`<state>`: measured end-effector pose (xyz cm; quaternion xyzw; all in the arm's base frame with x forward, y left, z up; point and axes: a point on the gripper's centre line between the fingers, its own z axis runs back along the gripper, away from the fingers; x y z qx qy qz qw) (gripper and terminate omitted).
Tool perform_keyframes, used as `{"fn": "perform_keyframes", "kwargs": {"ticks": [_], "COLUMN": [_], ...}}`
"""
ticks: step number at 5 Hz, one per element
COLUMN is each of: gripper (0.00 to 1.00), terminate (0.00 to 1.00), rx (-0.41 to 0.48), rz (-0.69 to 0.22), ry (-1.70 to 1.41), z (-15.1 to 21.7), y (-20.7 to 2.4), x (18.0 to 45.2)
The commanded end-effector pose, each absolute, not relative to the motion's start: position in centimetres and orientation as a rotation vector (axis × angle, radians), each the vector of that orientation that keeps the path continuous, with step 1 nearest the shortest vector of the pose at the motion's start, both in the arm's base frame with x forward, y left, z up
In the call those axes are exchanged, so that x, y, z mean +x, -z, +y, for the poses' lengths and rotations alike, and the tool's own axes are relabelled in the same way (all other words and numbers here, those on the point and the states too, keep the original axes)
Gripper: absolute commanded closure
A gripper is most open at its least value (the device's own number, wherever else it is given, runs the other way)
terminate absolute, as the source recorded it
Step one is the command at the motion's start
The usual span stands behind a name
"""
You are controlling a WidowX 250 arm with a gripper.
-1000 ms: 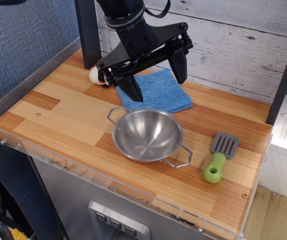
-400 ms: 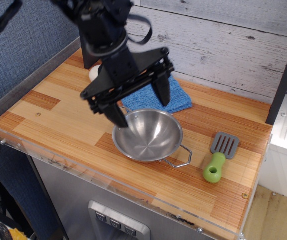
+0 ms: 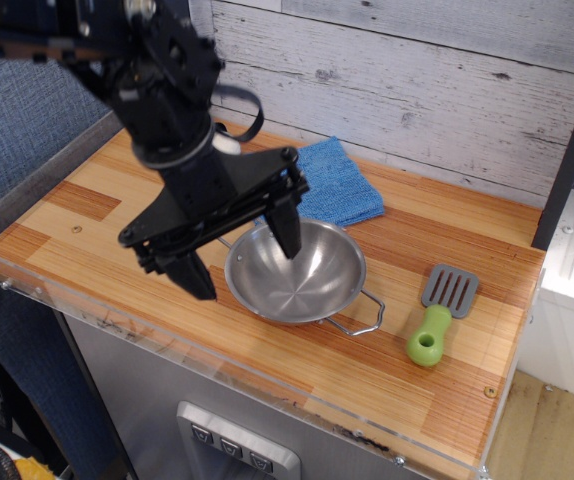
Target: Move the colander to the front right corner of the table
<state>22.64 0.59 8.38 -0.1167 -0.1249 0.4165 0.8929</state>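
Observation:
The colander [image 3: 302, 275], a shiny steel bowl with two wire loop handles, sits on the wooden table [image 3: 97, 215] near its middle, a little toward the front. My gripper [image 3: 242, 262] is open and hangs over the colander's left rim. One finger [image 3: 289, 230] is over the inside of the bowl. The other finger [image 3: 195, 274] is outside it on the left. The bowl's left handle is hidden behind the gripper. I cannot tell whether the fingers touch the rim.
A folded blue cloth [image 3: 342, 185] lies behind the colander. A grey-and-green spatula [image 3: 435, 320] lies at the right, toward the front right corner. A dark post [image 3: 567, 150] stands at the right edge.
My gripper has moved from above the blue cloth forward and left, and lower, and now straddles the colander's left rim. The colander has not moved.

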Motion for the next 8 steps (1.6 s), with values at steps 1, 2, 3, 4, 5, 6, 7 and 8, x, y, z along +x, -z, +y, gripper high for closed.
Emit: {"fn": "perform_keyframes", "kwargs": {"ticks": [1, 2, 3, 4, 5, 6, 7, 8], "gripper": [0.00, 0.00, 0.00, 0.00, 0.00, 1.00, 1.00, 1.00], "terminate": [0.00, 0.00, 0.00, 0.00, 0.00, 0.00, 0.00, 0.00], "rx": [-0.235, -0.218, -0.196, -0.192, -0.190, -0.181, -0.176, -0.175], "rz": [-0.261, -0.261, -0.249, -0.223, -0.185, -0.192, -0.209, -0.211], "ry": [-0.877, -0.880, -0.894, -0.899, -0.897, -0.892, -0.903, -0.903], "z": [1.2, 1.4, 1.9, 2.4, 2.4, 2.8, 3.1, 3.1], "y": [-6.2, -5.1, -4.6, -3.7, -2.5, -2.3, -2.5, -2.6], "x": [24.1, 24.4, 24.2, 23.8, 23.7, 23.8, 23.6, 23.3]}}
